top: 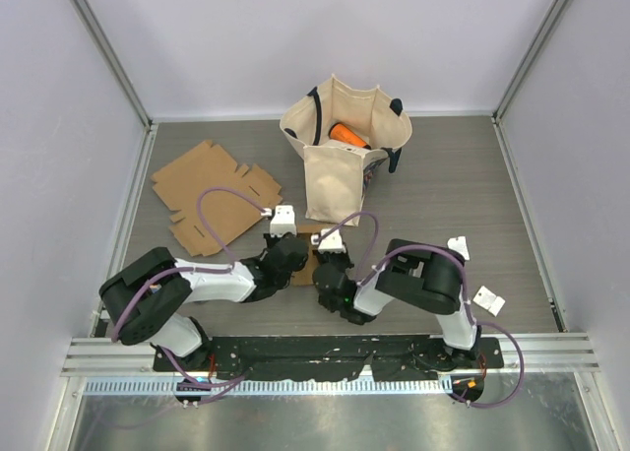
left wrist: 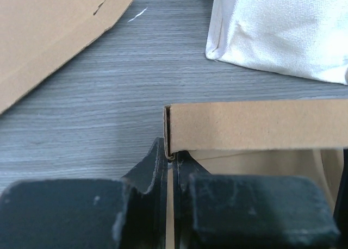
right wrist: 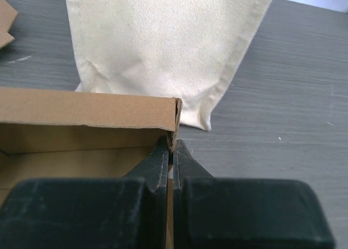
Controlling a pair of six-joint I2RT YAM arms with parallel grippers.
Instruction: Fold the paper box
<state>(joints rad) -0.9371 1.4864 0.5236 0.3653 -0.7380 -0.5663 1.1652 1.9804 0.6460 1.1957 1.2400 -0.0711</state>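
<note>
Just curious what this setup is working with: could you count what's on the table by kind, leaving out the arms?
Cardboard pieces: 2, a flat sheet and a part-folded box pinched by the left gripper and right gripper
Cloth bag: 1
Orange item inside the bag: 1
Small white items: 2
Total: 6
</note>
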